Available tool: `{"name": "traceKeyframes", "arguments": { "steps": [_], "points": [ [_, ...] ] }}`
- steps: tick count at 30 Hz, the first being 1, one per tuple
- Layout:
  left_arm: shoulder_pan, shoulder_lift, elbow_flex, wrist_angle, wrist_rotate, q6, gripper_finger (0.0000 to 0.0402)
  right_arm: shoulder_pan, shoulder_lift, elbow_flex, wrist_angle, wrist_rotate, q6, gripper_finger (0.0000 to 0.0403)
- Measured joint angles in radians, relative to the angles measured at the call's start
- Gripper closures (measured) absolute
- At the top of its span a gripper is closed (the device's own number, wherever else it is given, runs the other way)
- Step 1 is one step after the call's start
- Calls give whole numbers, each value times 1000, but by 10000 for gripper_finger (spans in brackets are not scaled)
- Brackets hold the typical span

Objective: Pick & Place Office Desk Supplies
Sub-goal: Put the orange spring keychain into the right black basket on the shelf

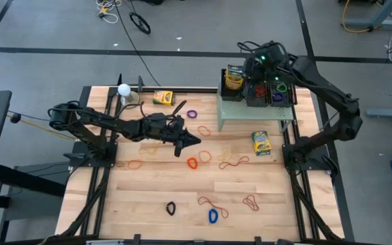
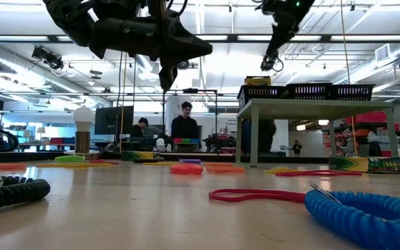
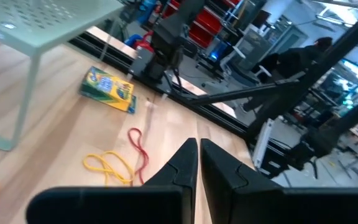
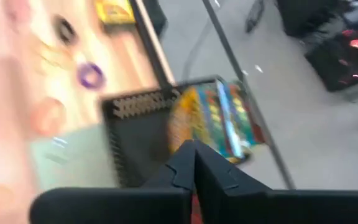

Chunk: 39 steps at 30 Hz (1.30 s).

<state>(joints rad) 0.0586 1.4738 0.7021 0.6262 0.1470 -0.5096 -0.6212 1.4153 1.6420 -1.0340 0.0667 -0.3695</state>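
closest to the low camera, a blue coiled band (image 2: pixel 367 217) lies on the table (image 1: pixel 148 218) with a red loop (image 2: pixel 255 196) just behind it and a black coil (image 2: pixel 9 191) off to the other side. more loops lie scattered over the wood: orange (image 1: pixel 192 163), purple (image 1: pixel 192 113), yellow (image 1: pixel 231 161).

one crayon box (image 1: pixel 261 143) lies beside the green shelf (image 1: pixel 240 109), another (image 1: pixel 162 98) near the white ball (image 1: pixel 124 89). a third box (image 1: pixel 233 78) stands in a mesh tray (image 1: pixel 235 92) on the shelf.

left gripper (image 1: pixel 194 140) hangs above mid-table, fingers (image 3: pixel 182 165) pressed together, holding nothing. right gripper (image 4: pixel 194 155) sits over the trays (image 1: pixel 271 92), its fingers closed and empty, right above the tray with the box.
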Motion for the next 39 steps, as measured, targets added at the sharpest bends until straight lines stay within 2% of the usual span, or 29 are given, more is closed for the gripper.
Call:
{"name": "traceKeyframes", "arguments": {
  "steps": [4, 10, 12, 18, 23, 27, 31, 35, 39],
  "points": [
    [0, 0, 0, -1, -47, 24, 381, 61, -80, -101, 101, -46, 91, 394],
    [8, -18, 1, -54, -107, 28, 392, 201, -246, -345, 326, -42, 286, 397],
    [9, -44, 1, -104, -140, 31, 393, 268, -295, -412, 373, -7, 348, 399],
    [7, -141, 26, -419, -237, 57, 393, 477, -389, -552, 419, 173, 512, 400],
    [8, -161, 111, -737, -305, 54, 388, 605, -402, -669, 519, 229, 628, 400],
    [8, -132, 171, -844, -303, 34, 363, 684, -402, -773, 651, 230, 729, 399],
    [6, -70, 179, -846, -249, -8, 323, 788, -402, -845, 720, 247, 875, 400],
    [-3, 20, 179, -834, -209, -49, 274, 865, -402, -878, 732, 341, 914, 400],
    [-54, 105, 179, -803, -205, 30, 231, 883, -402, -881, 725, 375, 914, 400]
  ]
}}
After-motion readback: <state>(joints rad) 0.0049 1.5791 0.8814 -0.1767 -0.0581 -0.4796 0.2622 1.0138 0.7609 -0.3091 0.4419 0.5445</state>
